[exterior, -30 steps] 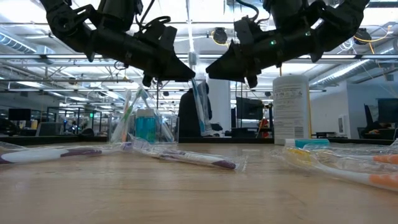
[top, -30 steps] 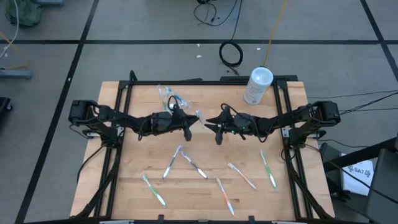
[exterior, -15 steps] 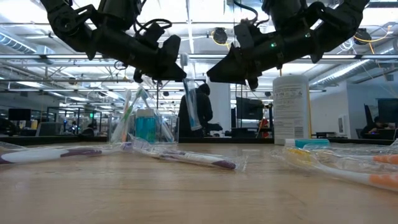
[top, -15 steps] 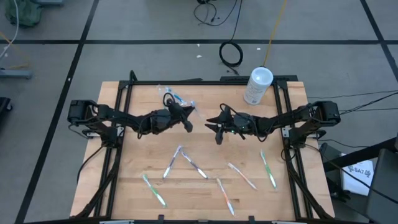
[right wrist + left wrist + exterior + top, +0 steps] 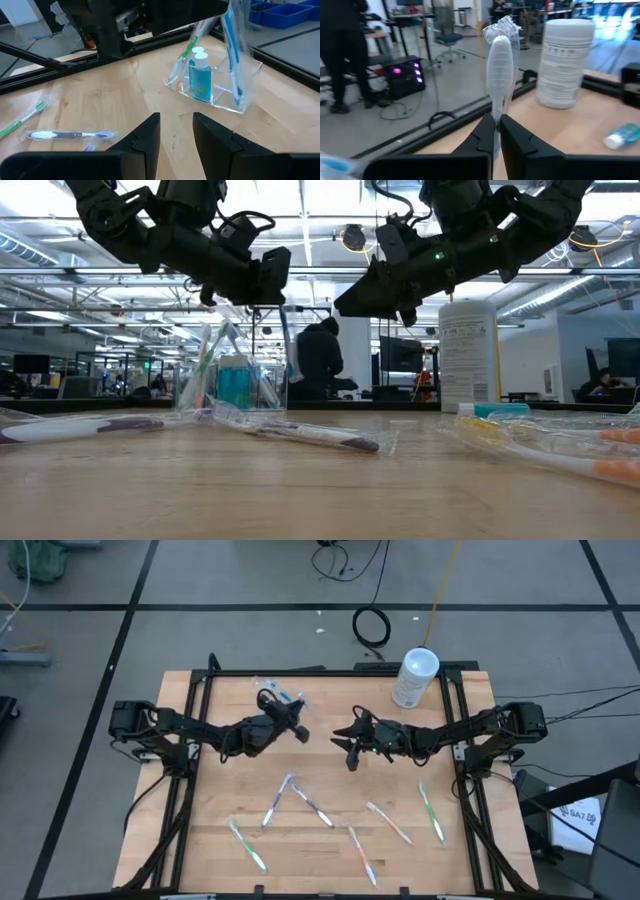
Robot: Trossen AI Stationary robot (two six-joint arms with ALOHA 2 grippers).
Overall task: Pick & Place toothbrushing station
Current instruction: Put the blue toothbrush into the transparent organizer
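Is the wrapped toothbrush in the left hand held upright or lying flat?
Upright. The left hand is shut on the wrapped toothbrush, which stands straight up from the fingers in the left wrist view and hangs clear of the table in the low view.

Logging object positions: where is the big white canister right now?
In the high view the white canister stands upright at the table's far right corner, beyond the right gripper and apart from the wrapped toothbrushes.

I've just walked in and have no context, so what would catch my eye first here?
Two dark arms meet above the middle of the wooden table. The left tool is shut on a wrapped toothbrush, holding it upright over a clear holder with a teal-blue tube. The right tool hangs open beside it, more wrapped toothbrushes lie scattered nearer the front, and a white canister stands at the back.
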